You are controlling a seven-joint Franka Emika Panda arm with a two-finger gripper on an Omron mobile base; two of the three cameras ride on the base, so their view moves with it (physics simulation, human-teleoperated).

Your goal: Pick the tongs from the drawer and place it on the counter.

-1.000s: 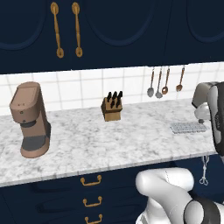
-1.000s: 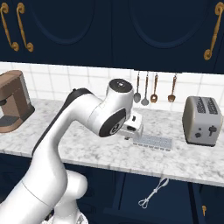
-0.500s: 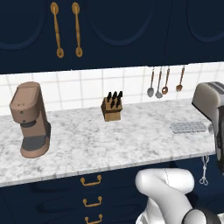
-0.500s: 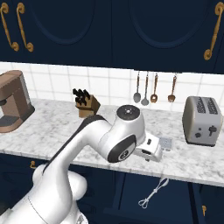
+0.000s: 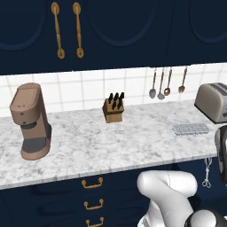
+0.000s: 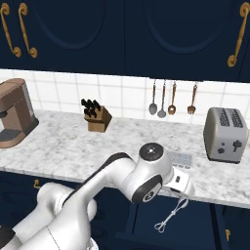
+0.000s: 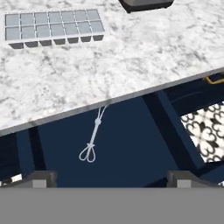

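Coffee machine, knife block, toaster, hanging spoons.

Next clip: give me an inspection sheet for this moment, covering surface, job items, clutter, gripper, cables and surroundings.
Surface: marbled counter, long, with a pale front edge.
Job's things: tongs lie in the open drawer below the counter edge, looped tips toward the camera in the hand view; not yet picked.
Clutter: coffee machine, knife block, toaster, grey grid tray, all on the counter.
Gripper: gripper above the drawer, fingers wide apart, holding nothing.
Cables: nothing seen.
Surroundings: four hanging utensils on a tiled wall, dark blue cabinets with brass handles.
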